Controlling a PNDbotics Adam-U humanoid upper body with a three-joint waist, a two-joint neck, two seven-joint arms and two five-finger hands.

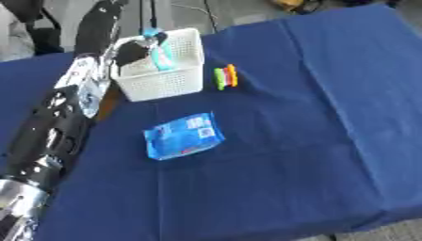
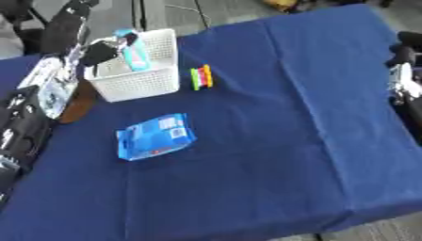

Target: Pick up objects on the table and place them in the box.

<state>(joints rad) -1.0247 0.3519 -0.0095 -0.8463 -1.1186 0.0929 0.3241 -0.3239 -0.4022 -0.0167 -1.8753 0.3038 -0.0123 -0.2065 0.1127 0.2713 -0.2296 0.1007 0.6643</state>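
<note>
A dark blue cloth (image 1: 296,117) covers your worktop, creased in straight fold lines and hanging over the near edge. Beyond the far edge you see grey floor (image 1: 239,9) with thin dark cables (image 1: 210,16) running across it. A yellowish thing (image 2: 284,4), too blurred to name, sits at the top edge.

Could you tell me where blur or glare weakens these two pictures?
Left eye view: all soft; print on the blue packet unreadable, silver left arm glaring. Right eye view: equally soft; left hand over the white basket smears together with the teal item.
</note>
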